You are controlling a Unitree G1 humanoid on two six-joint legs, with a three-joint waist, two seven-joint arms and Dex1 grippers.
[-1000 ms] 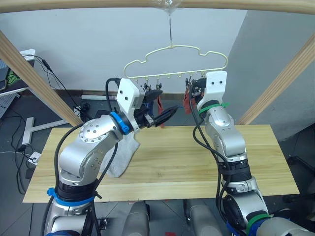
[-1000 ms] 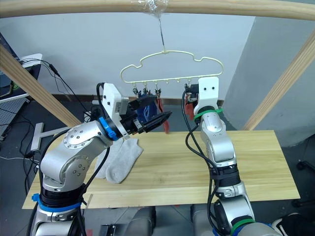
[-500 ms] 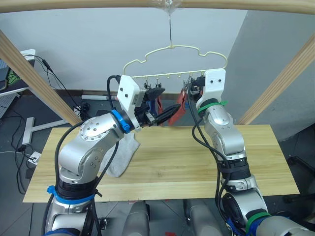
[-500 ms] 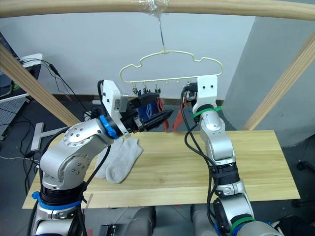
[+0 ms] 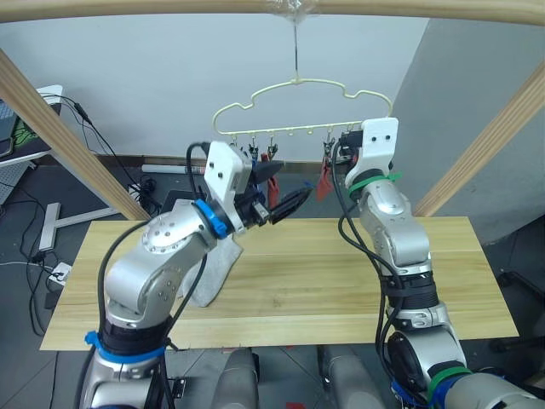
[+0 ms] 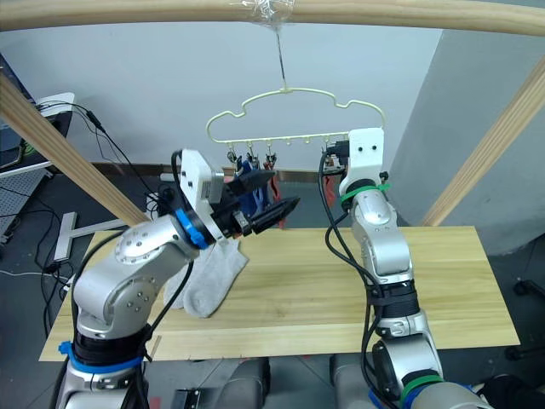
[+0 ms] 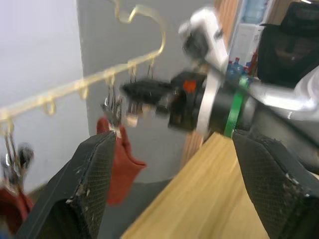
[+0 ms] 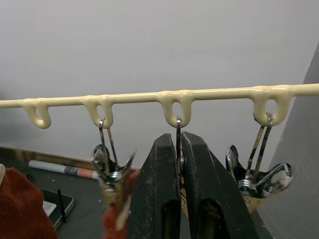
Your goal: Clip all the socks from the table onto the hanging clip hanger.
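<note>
Lowering a little since a second ago, the left tool (image 6: 274,210) is hanging spread and empty; the right tool (image 8: 180,164) is pinching a clip (image 8: 178,130) on the clip hanger (image 5: 300,106), grey socks (image 6: 209,277) lying on the counter (image 5: 341,281).

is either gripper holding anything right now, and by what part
The right gripper is shut on a clip of the clip hanger, just below its loop. The left gripper is open, holding nothing.

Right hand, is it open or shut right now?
Shut: the right hand has both black fingers pressed together around a metal clip hanging from the clip hanger.
</note>
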